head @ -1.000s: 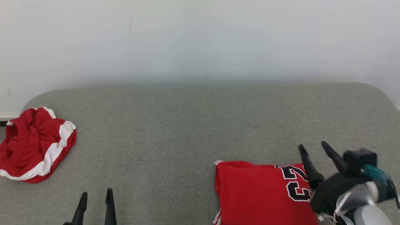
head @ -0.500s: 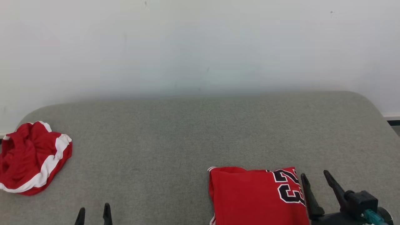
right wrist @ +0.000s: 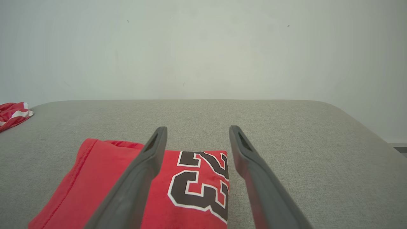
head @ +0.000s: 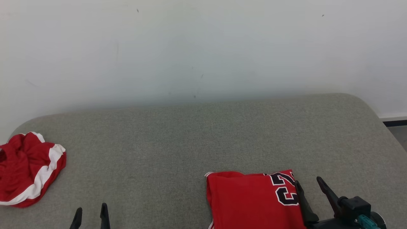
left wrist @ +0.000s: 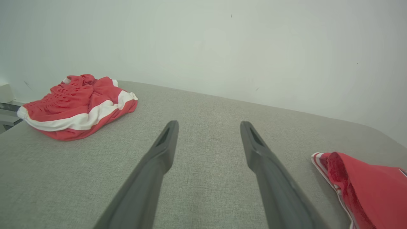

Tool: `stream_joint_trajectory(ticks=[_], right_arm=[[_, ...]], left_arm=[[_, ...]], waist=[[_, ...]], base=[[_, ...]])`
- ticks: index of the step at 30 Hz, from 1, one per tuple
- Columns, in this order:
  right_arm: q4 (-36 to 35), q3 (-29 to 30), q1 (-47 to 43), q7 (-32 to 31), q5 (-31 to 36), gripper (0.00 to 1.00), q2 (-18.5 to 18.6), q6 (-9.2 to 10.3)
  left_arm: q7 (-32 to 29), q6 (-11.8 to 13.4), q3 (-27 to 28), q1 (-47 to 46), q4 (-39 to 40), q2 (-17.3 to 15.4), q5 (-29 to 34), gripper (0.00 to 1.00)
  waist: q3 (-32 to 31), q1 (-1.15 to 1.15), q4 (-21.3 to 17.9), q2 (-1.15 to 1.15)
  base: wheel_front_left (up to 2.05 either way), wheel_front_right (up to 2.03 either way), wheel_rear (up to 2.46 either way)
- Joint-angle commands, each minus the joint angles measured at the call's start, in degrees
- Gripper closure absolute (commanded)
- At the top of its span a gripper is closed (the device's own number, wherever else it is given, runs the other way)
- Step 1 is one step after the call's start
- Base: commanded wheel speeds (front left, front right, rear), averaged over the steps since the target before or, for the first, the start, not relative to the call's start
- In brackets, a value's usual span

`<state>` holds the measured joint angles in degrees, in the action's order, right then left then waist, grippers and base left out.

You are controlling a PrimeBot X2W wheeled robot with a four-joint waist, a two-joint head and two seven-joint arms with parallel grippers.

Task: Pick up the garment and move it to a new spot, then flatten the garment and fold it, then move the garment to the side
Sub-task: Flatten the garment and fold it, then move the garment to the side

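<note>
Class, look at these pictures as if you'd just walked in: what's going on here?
A two-armed robot is working on clothes on a grey padded surface. A folded red jersey lies by its right hand, which is open and holds nothing. Its left hand is open too, over bare fabric. A crumpled red and white garment lies far left, untouched.

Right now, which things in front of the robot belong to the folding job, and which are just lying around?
Job in hand:
- folded red jersey, flat beside the right gripper
- right gripper, open and empty
- left gripper, open and empty

Lying about:
- crumpled red-and-white garment, far left, untouched; possibly a later one
- grey padded surface beneath everything
</note>
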<state>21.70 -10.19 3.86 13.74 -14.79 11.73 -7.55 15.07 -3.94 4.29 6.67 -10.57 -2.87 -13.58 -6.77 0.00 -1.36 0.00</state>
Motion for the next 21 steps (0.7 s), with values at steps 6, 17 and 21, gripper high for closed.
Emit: stream_joint_trajectory(ticks=[6,17,21], right_arm=[[0.68,-0.81,1.35,0.53,-1.04,0.0,-0.71,0.15],[2.23,-1.05,2.17,0.92,-1.86,0.0,-0.72,0.15],[2.47,-1.03,2.35,0.99,-1.83,0.0,-0.99,0.15]], left_arm=[[0.12,0.27,-0.21,-2.47,-0.55,-0.04,0.95,0.0],[0.12,0.56,-0.61,-1.62,-0.47,-0.04,1.16,0.0],[0.12,0.86,-0.77,-1.34,-0.34,-0.04,0.86,0.0]], waist=[[0.32,0.0,-0.76,0.0],[0.74,0.0,-1.02,0.0],[0.77,0.0,-1.05,0.0]], base=[[0.0,0.0,0.0],[0.0,0.0,0.0],[0.0,0.0,0.0]])
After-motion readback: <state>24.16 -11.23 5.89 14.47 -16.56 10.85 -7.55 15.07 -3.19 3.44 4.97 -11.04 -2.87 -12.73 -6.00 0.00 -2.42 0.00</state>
